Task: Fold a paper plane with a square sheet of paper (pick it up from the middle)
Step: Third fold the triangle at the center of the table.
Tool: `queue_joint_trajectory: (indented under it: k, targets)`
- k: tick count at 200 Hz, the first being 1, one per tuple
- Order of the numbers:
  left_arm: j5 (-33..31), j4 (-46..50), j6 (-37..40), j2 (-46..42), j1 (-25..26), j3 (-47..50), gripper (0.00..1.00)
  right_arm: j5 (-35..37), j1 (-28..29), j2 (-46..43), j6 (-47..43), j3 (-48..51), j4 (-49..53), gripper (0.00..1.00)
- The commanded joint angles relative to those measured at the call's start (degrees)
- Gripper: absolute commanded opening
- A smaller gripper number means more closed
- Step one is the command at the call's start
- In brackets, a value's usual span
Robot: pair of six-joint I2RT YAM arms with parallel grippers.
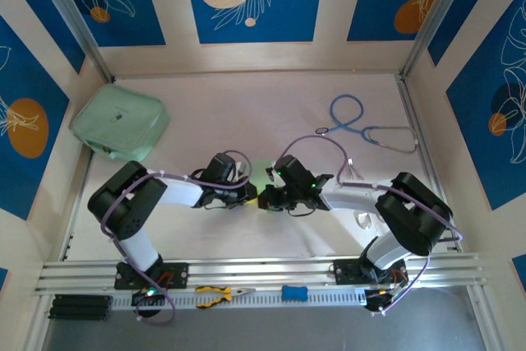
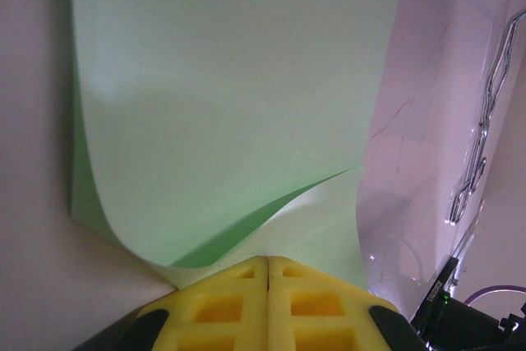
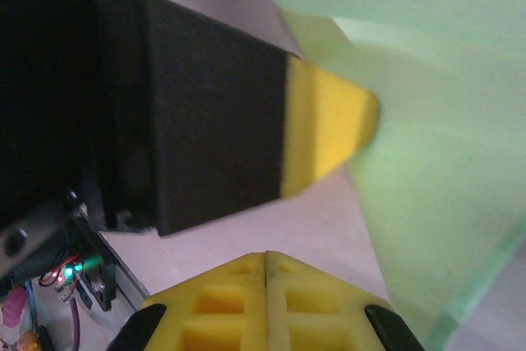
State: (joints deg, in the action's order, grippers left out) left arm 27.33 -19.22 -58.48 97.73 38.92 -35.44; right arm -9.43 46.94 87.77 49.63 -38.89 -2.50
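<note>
The square sheet of paper (image 2: 230, 96) is light green and lies on the table between the two arms, showing as a small green patch (image 1: 261, 172) from above. One layer curls up and over another. My left gripper (image 2: 267, 259) is shut, with the paper's near edge pinched at its yellow tips; from above it sits at the table's middle (image 1: 249, 195). My right gripper (image 3: 265, 254) is shut with nothing between its fingers, its tips over bare table just left of the paper (image 3: 427, 162). It faces the left gripper (image 1: 256, 196) closely. A paper plane is out of view.
A mint-green zip pouch (image 1: 121, 125) lies at the back left. A blue stethoscope (image 1: 370, 129) lies at the back right. Yellow-handled pliers (image 1: 218, 294) and a small blue item (image 1: 294, 292) rest on the front rail. Patterned walls close in three sides.
</note>
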Motion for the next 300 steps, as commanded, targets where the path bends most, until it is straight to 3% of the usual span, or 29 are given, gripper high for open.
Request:
queue_joint_trajectory:
  k: [1, 112, 229, 277, 300]
  targets:
    - [-1.0, 1.2, -0.1, 1.5, 0.4, -0.9, 0.0, 0.5, 0.3, 2.5, 0.4, -2.0, 1.8, 0.02]
    - [-0.6, 1.2, 0.1, 2.0, 0.4, -1.3, 0.0, 0.1, -0.8, 3.8, 2.1, 1.7, 1.0, 0.02]
    - [-0.7, 1.6, 0.1, 2.8, 0.3, -1.3, 0.0, -5.4, -3.4, 1.5, 6.0, 11.3, -8.7, 0.05]
    - [-0.7, 1.2, -0.3, 3.0, 0.4, -1.1, 0.0, -6.9, -4.5, -1.3, 6.5, 15.5, -11.8, 0.06]
    - [-0.4, 0.7, -0.5, 2.8, 0.4, -1.0, 0.0, -8.0, -5.5, -6.9, 6.0, 15.6, -11.0, 0.05]
